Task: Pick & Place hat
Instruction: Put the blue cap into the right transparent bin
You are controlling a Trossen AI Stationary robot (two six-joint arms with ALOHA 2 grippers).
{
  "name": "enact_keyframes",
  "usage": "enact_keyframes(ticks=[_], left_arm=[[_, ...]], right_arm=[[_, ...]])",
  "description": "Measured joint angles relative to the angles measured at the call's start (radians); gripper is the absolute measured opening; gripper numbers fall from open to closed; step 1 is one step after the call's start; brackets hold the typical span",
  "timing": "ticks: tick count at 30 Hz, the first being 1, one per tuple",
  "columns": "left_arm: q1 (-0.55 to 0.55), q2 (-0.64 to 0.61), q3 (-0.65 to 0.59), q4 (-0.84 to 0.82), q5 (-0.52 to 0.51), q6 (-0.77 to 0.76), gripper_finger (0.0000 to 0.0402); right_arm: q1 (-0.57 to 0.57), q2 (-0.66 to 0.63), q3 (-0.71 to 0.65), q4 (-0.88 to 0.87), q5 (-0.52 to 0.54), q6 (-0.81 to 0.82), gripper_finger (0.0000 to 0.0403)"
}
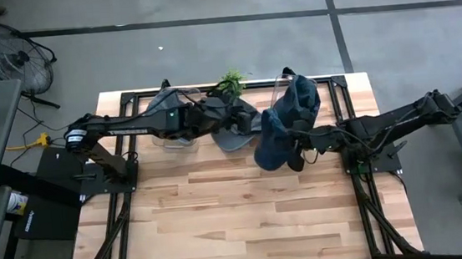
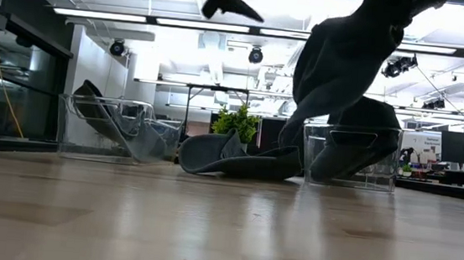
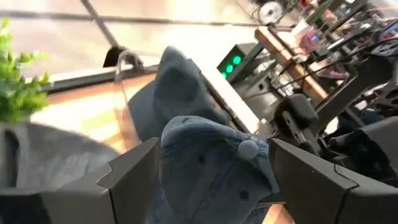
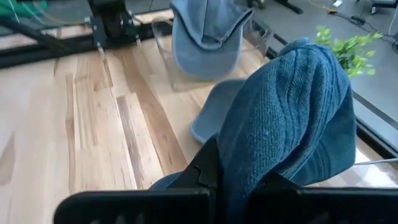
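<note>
My right gripper (image 4: 239,186) is shut on a dark blue hat (image 1: 274,141), which it holds in front of the right clear bin (image 2: 352,153). A second blue hat (image 1: 302,96) sits at that bin. A grey hat (image 1: 235,131) lies flat on the table between the two bins. My left gripper (image 3: 205,180) hovers open above the grey hat, touching nothing; past its fingers the held hat's crown button (image 3: 249,149) shows. The left clear bin (image 1: 172,126) holds another hat (image 4: 205,37), which leans on the bin's wall. My right gripper pinches a bunched fold of the blue hat's cloth (image 4: 249,168) between its two fingers, coming from the table's right side and slanting down. The crown bulges up above the fingers, and the rest hangs down (image 2: 319,95) toward the table.
A small green plant (image 1: 231,82) stands at the table's far edge between the bins. The near half of the wooden table (image 1: 247,220) is bare. A floor fan (image 1: 15,52) stands off the table's far left corner.
</note>
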Motion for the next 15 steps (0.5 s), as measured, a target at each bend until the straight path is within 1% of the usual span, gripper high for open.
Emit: enact_keyframes(ticks=[3,6,9,12,15], left_arm=[[-0.006,-0.008,0.003,-0.043,-0.039,0.004,0.0295],[-0.023,-0.022,0.001,-0.108,-0.055,0.024,0.0295],[-0.041,-0.031,0.005,-0.117,-0.058,0.047,0.0295],[-0.060,-0.026,0.000,-0.158,-0.081,0.047,0.0295],[-0.083,-0.027,0.000,-0.163,-0.107,0.055,0.0295]], right_arm=[[0.000,-0.034,0.000,0.000,0.021,-0.001,0.0001],[0.000,-0.071,0.000,-0.005,0.047,-0.006,0.0001],[0.000,-0.107,0.000,-0.010,0.077,-0.022,0.0001],[0.000,-0.143,0.000,-0.017,0.104,-0.025,0.0001],[0.000,-0.176,0.000,-0.017,0.129,-0.031,0.0001]])
